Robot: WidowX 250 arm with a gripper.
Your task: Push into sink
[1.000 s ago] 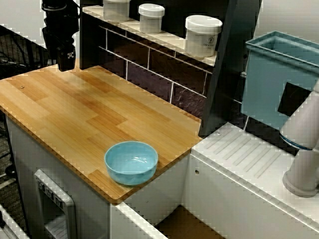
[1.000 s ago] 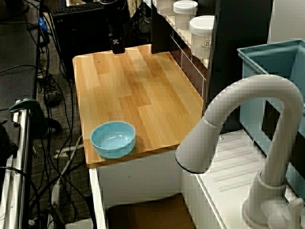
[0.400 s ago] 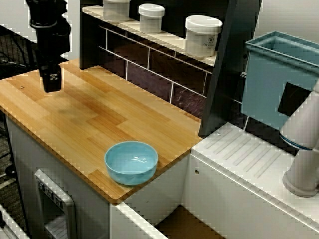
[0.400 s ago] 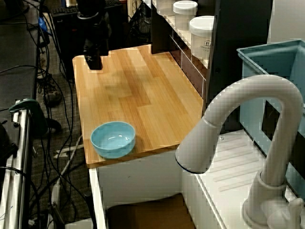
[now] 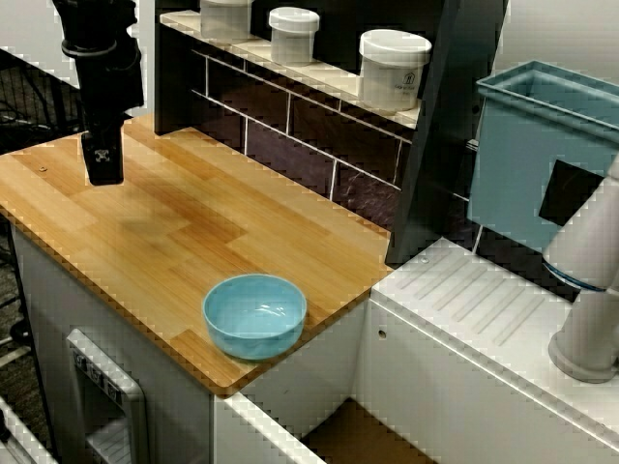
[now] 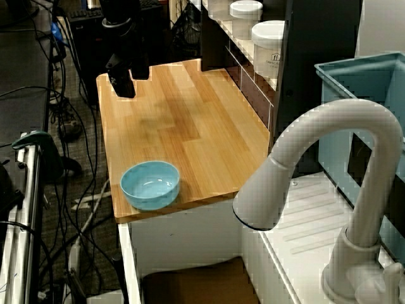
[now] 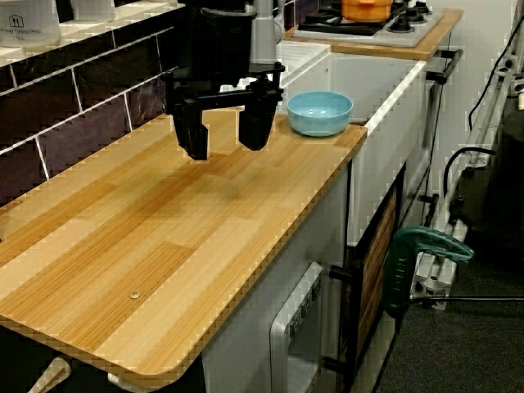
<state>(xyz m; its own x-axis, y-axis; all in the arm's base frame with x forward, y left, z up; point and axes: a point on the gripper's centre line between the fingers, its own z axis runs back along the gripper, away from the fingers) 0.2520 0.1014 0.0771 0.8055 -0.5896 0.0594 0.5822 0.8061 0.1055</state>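
A small light blue bowl [image 5: 254, 314] [image 6: 150, 183] [image 7: 319, 112] sits empty at the wooden counter's [image 5: 145, 222] corner nearest the sink. Just past that corner, lower down, the sink [image 5: 363, 437] [image 6: 190, 284] shows a brown floor and white walls. My black gripper [image 5: 103, 166] [image 6: 130, 77] [image 7: 223, 141] hangs a little above the counter's far end, well away from the bowl. Its fingers [image 7: 194, 137] point down, stand apart and hold nothing.
White jars [image 5: 394, 68] line a shelf along the dark tiled back wall. A tall teal bin [image 5: 542, 155] and a white faucet [image 6: 329, 164] stand beyond the sink by a ribbed drainboard [image 5: 484, 300]. Cables [image 6: 69, 190] lie on the floor beside the counter.
The gripper has moved from the counter's back corner toward its outer edge, then edged slightly toward the bowl. The bowl has not moved.
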